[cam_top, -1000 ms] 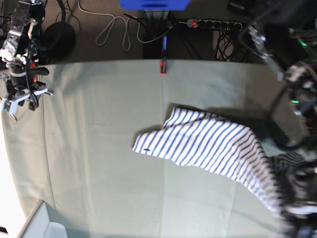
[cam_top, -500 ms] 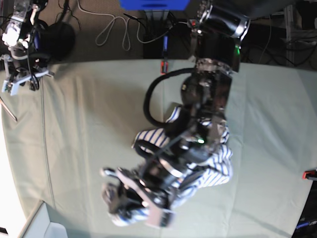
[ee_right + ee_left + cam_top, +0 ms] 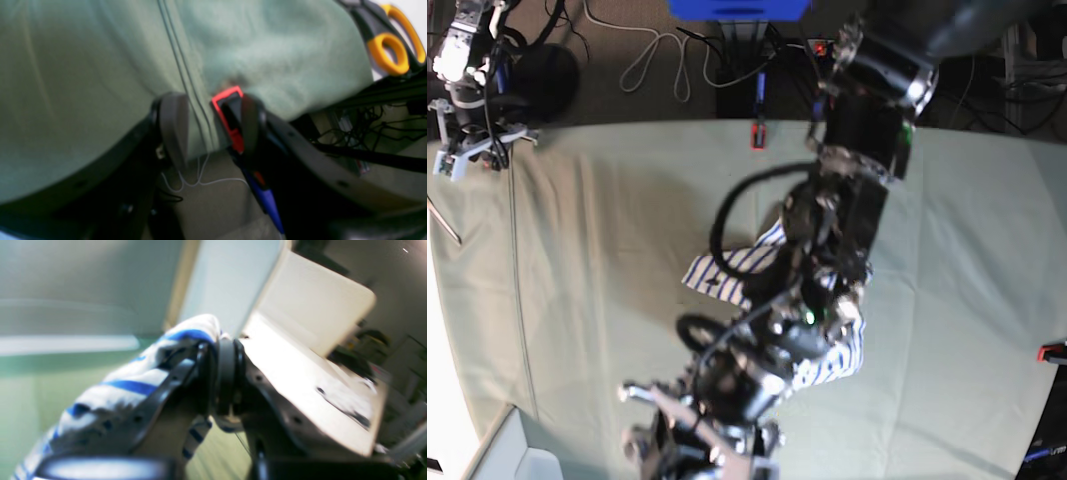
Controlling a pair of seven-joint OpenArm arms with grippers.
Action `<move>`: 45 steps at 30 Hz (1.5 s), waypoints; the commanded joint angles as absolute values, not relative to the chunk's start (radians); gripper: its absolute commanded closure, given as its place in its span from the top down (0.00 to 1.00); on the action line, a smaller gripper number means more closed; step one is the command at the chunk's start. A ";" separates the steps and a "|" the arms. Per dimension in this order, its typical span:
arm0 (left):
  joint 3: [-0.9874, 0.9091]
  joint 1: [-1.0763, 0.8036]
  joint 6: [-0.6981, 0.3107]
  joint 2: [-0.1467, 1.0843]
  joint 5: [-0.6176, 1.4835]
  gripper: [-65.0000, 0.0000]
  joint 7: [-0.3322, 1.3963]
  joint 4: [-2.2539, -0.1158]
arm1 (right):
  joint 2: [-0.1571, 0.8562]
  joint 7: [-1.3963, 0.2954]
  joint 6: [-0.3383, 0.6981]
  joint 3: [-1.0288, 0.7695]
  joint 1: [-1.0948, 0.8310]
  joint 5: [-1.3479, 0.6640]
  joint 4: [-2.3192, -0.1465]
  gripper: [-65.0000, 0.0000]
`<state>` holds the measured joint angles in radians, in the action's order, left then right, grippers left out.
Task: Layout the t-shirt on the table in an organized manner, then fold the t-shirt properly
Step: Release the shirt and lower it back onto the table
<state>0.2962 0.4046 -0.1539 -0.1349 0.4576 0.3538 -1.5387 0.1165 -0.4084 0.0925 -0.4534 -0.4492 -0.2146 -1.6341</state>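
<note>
The white, blue-striped t-shirt (image 3: 727, 272) lies bunched at the middle of the grey-green table (image 3: 597, 300), mostly hidden under my left arm, which reaches across toward the front left. In the left wrist view my left gripper (image 3: 218, 373) is shut on a fold of the t-shirt (image 3: 133, 383), and the cloth drapes down over one finger. In the base view the left gripper (image 3: 692, 450) is a blur near the front edge. My right gripper (image 3: 472, 158) hangs open at the far left corner. Its fingers (image 3: 173, 126) straddle the table's edge (image 3: 100, 66) beside a red clamp (image 3: 230, 113) and hold nothing.
A red clamp (image 3: 756, 133) sits on the back edge and another (image 3: 1052, 352) on the right edge. A pale box (image 3: 517, 452) stands at the front left corner. Yellow-handled scissors (image 3: 390, 50) lie near the right gripper. Cables cover the floor behind.
The left arm has swung from the table's right side across the middle to the front left, carrying the t-shirt's edge along and bunching it. The right arm shifted slightly.
</note>
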 commanded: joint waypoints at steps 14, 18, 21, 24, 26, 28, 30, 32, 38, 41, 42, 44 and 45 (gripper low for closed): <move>0.343 0.766 -0.173 -0.157 0.481 0.50 0.288 -0.792 | 0.101 -0.392 0.094 -0.455 -0.452 -0.214 -1.650 0.41; 0.292 0.656 -0.173 -0.116 0.550 0.50 0.272 -0.883 | 0.099 -0.392 0.094 -0.427 -0.447 -0.214 -1.650 0.41; 0.274 0.532 -0.173 -0.031 0.602 0.49 0.272 -1.020 | 0.107 -0.392 0.094 -0.374 -0.433 -0.214 -1.650 0.41; 0.223 0.383 -0.171 0.077 0.645 0.49 0.271 -1.164 | 0.108 -0.392 0.096 -0.314 -0.407 -0.214 -1.650 0.42; 0.153 0.274 -0.171 0.140 0.688 0.49 0.271 -1.239 | 0.122 -0.392 0.096 -0.272 -0.394 -0.214 -1.650 0.42; 0.062 0.168 -0.171 0.197 0.737 0.49 0.271 -1.300 | 0.133 -0.392 0.096 -0.196 -0.354 -0.213 -1.650 0.42; -0.018 0.076 -0.171 0.240 0.769 0.49 0.271 -1.336 | 0.143 -0.392 0.096 -0.125 -0.314 -0.213 -1.647 0.42; -0.096 -0.002 -0.171 0.278 0.788 0.49 0.272 -1.365 | 0.154 -0.394 0.096 -0.038 -0.259 -0.213 -1.641 0.45; -0.260 -0.159 -0.174 0.317 0.792 0.49 0.272 -1.397 | 0.151 -0.400 0.096 0.154 -0.059 -0.213 -1.550 0.56; -0.329 -0.223 -0.174 0.317 0.786 0.49 0.272 -1.420 | 0.148 -0.390 0.093 0.239 0.054 -0.213 -1.415 0.56; -0.343 -0.242 -0.174 0.317 0.786 0.49 0.272 -1.431 | 0.148 -0.390 0.091 0.263 0.094 -0.213 -1.372 0.56; -0.363 -0.271 -0.173 0.317 0.786 0.49 0.272 -1.449 | 0.148 -0.390 0.090 0.306 0.162 -0.213 -1.291 0.57; -0.371 -0.285 -0.173 0.317 0.786 0.49 0.272 -1.457 | 0.147 -0.390 0.088 0.325 0.189 -0.213 -1.254 0.57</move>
<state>-0.3649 -0.2878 -0.1616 0.3027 0.7784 0.2874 -1.4391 0.1467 -0.4156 0.0895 0.3290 0.1719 -0.2108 -1.2335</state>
